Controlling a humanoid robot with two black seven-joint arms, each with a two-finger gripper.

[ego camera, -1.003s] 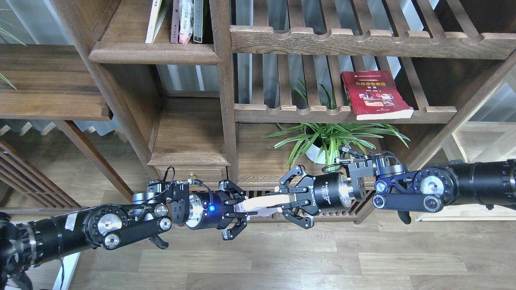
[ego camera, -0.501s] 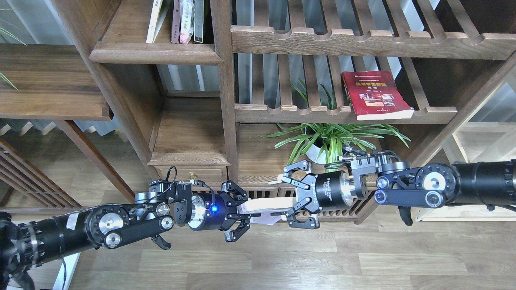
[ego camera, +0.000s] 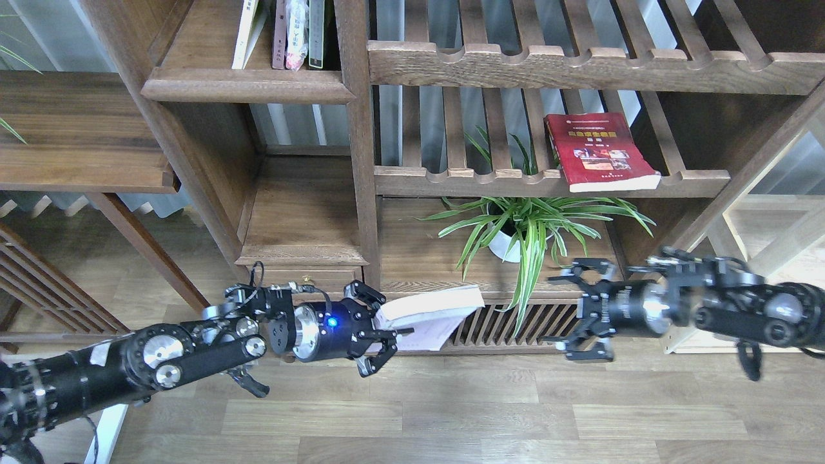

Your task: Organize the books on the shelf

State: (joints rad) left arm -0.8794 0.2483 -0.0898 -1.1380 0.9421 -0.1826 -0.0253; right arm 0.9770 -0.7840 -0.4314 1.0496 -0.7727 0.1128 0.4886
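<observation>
My left gripper (ego camera: pixel 387 327) is shut on one end of a white and pale pink book (ego camera: pixel 433 314), held low in front of the bookcase with its free end sticking out to the right, tilted slightly up. My right gripper (ego camera: pixel 555 309) hangs open and empty a little right of that book, blurred by motion. A red book (ego camera: pixel 601 152) with a yellow title lies flat on a slatted rack at the upper right. The shelf (ego camera: pixel 248 84), a dark solid board with a thick front lip, is at the top left with several upright books (ego camera: pixel 287 32) on it.
A potted spider plant (ego camera: pixel 525 225) stands on the low board between the grippers and the red book. A vertical post (ego camera: pixel 361 161) divides the narrow bay from the slatted racks (ego camera: pixel 580 67). A lower solid board (ego camera: pixel 303 219) sits in the narrow bay above small drawers.
My right gripper let go of the pale book and pulled away to the right. The book now is held by my left gripper alone, which shifted slightly left and up.
</observation>
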